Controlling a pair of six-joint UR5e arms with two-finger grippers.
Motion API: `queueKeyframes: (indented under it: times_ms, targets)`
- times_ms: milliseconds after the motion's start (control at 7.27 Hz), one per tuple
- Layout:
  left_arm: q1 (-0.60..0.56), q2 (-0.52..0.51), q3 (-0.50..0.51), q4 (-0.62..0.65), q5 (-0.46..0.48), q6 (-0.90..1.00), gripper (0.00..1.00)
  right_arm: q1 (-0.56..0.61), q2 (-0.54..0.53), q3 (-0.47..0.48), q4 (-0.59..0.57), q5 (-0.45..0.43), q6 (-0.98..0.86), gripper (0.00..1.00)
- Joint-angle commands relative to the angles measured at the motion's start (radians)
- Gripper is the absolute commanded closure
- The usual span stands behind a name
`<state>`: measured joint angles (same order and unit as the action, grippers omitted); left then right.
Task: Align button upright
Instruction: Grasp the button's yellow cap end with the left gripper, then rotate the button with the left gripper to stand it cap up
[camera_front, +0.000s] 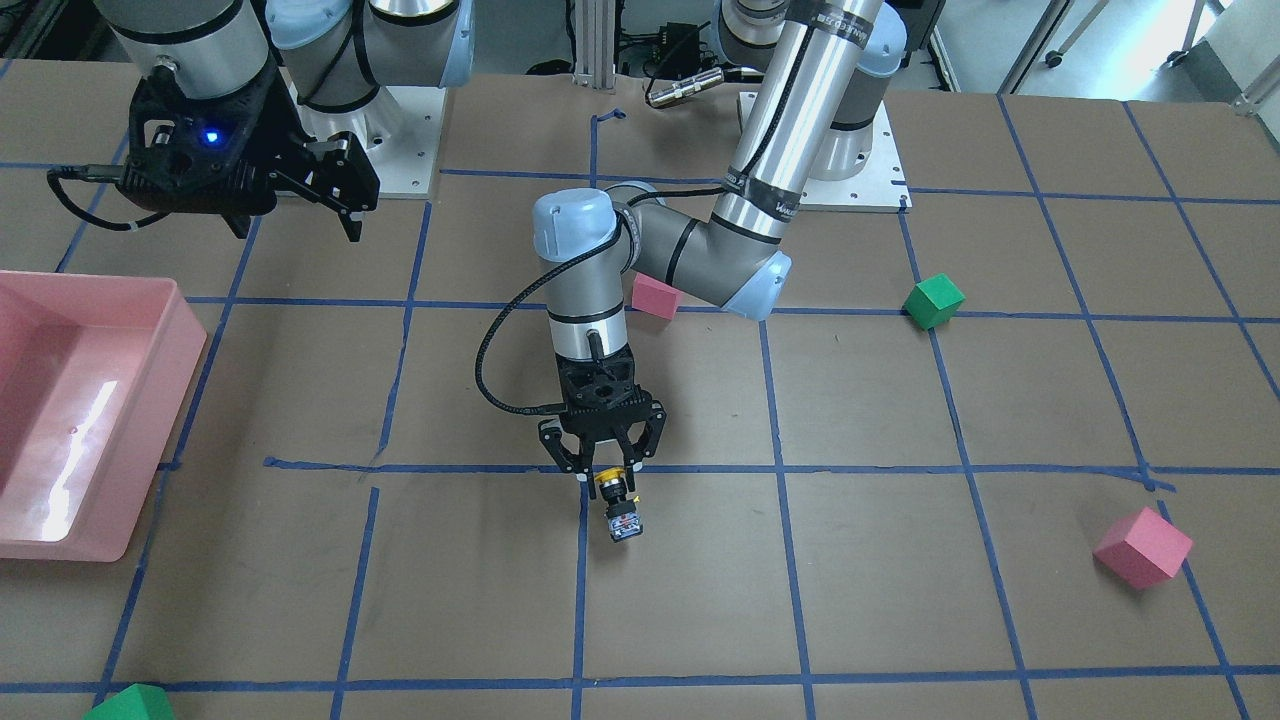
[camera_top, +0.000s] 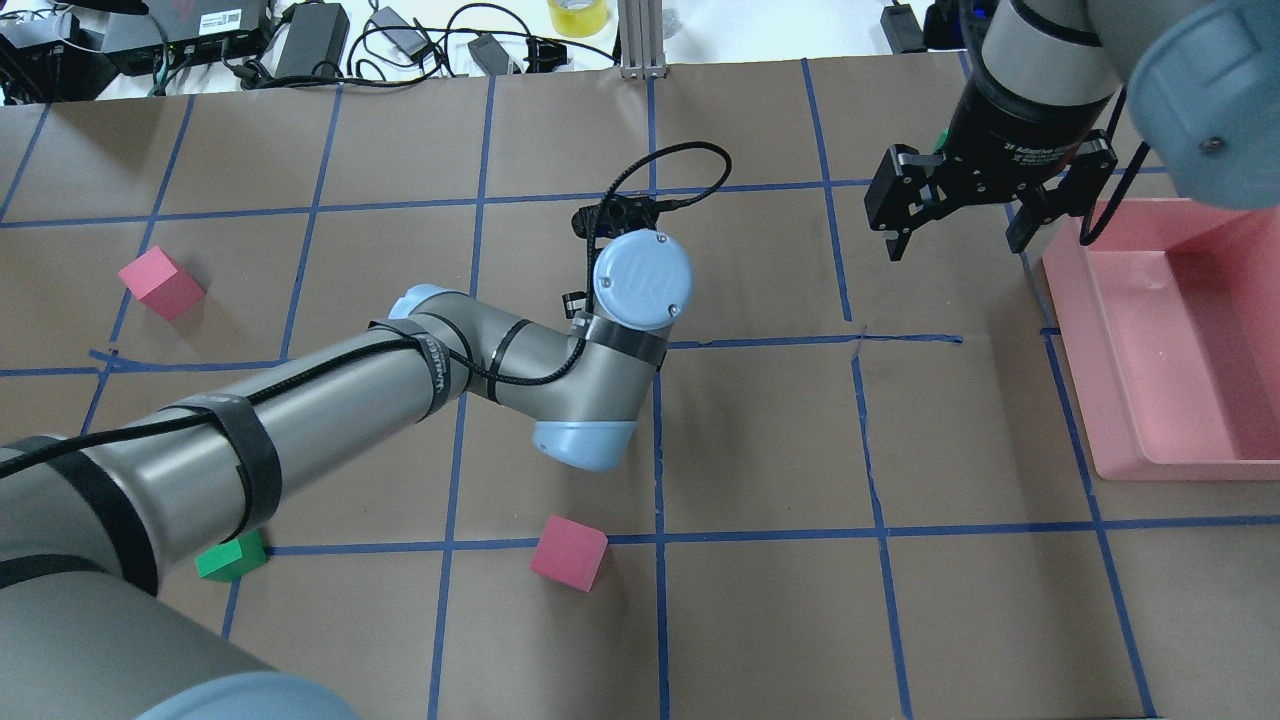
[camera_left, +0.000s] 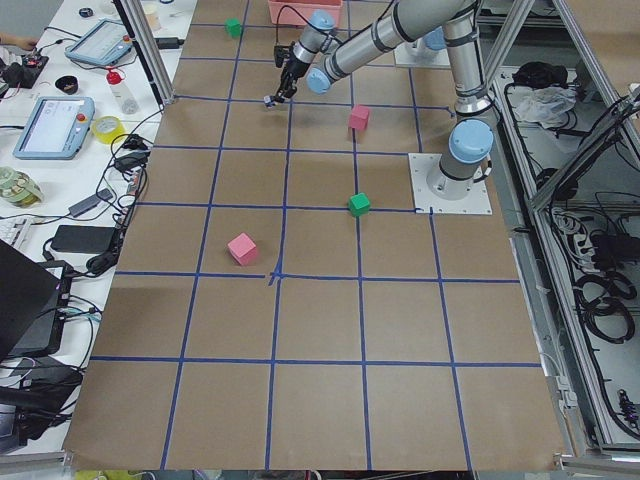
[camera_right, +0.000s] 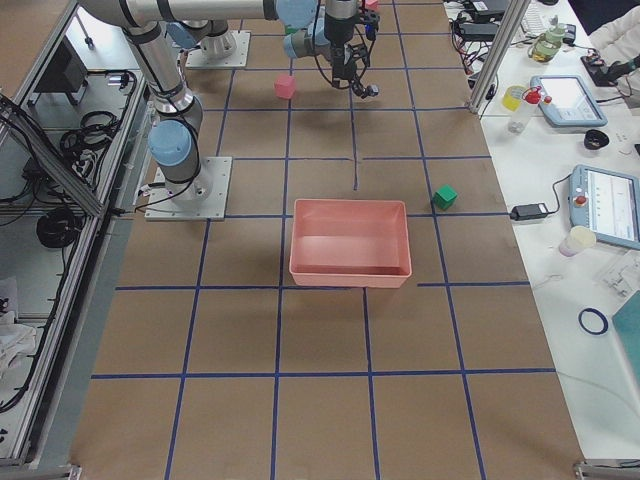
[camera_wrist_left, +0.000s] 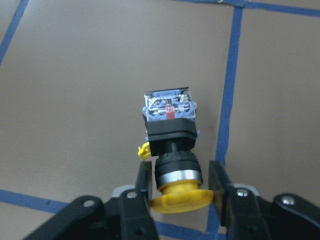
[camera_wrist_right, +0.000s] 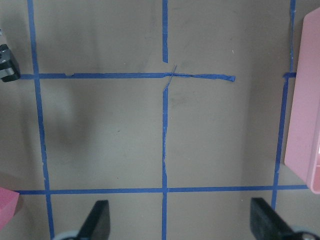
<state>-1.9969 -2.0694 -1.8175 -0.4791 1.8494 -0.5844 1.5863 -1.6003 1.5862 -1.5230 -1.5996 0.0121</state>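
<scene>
Pinching flat-lying button (camera_wrist_left: 170, 127) by cap (camera_wrist_left: 177, 201) w/ L gripper (camera_wrist_left: 180, 176); not stood up yet. Holding nothing w/ wide-open R gripper (camera_top: 955, 243).

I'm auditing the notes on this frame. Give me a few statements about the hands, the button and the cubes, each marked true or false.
1. The left hand is closed on the yellow cap of the button, one finger on each side. True.
2. The button stands upright with its cap on top. False: it lies on its side, with the cap at the hand and the contact block pointing away.
3. The right hand holds a pink cube. False: it is open and holds nothing, and it hangs above the table beside the pink bin.
4. Two pink cubes lie on the table, apart from each other. True.
</scene>
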Motion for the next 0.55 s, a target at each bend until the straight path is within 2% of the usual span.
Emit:
queueKeyframes:
  times_ms: [0,138,275,412]
  targets:
    - [0.116,0.061,0.087,-0.274,-0.163,-0.020,1.00,0.000,0.000,0.001,0.001,-0.003,0.000,0.00]
    - [0.125,0.069,0.121,-0.380,-0.249,-0.126,1.00,0.000,0.000,0.004,0.001,-0.002,-0.001,0.00]
    - [0.129,0.060,0.148,-0.427,-0.333,-0.229,1.00,0.000,0.000,0.005,0.001,-0.002,-0.001,0.00]
    - [0.129,0.046,0.161,-0.450,-0.375,-0.330,1.00,0.000,0.000,0.008,0.001,-0.002,-0.001,0.00]
